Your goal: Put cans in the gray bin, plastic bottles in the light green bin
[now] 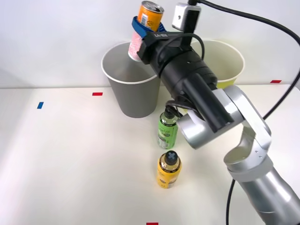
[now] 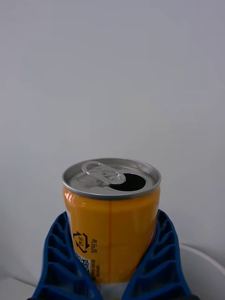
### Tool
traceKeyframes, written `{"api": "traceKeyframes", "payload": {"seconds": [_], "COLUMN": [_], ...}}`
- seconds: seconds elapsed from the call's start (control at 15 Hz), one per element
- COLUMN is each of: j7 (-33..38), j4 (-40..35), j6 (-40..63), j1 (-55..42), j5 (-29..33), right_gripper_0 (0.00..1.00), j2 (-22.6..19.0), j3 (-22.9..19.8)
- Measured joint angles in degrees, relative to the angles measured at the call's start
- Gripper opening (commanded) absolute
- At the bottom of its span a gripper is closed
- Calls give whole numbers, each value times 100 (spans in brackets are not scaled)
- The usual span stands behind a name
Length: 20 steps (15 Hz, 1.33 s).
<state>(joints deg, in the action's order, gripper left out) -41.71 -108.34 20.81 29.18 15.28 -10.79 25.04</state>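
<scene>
The right hand (image 1: 146, 29) is clamped on the can (image 1: 148, 21), its blue ribbed fingers (image 2: 63, 255) pressed against both sides of the orange label. The can is tilted, its opened silver top uppermost and its pinkish-white end pointing down toward the mouth of the gray bin (image 1: 132, 84). Its lower end hangs roughly over the middle of the bin's opening.

The tilt is the main risk. Released from here, the can could still clip the white rim and bounce out onto the table (image 1: 70, 159), or tip across into the light green bin (image 1: 229, 63), which stands just beside the gray one, behind the arm. Tilted like this, the can would tumble rather than drop straight.

The open tab hole could also let any leftover liquid spill as the can leans further.

Below the arm, the green-labelled bottle (image 1: 167, 129) stands close in front of the gray bin and the yellow-labelled bottle (image 1: 168, 169) stands nearer the robot, both upright. A low sweep of the wrist or forearm on the way back could knock either over and send it rolling.
</scene>
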Motion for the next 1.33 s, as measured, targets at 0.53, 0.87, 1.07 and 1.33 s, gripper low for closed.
{"api": "traceKeyframes", "payload": {"seconds": [0.53,0.87,1.07,1.33], "j7": [76,103,126,159], "j4": [1492,2116,2126,2128], "j6": [0,-46,-59,-59], "j1": [1252,1638,1658,1679], "j5": [76,-161,-166,-173], "right_gripper_0": [0,0,0,53], "j2": [-169,-220,-210,-217], "j3": [331,584,631,642]}}
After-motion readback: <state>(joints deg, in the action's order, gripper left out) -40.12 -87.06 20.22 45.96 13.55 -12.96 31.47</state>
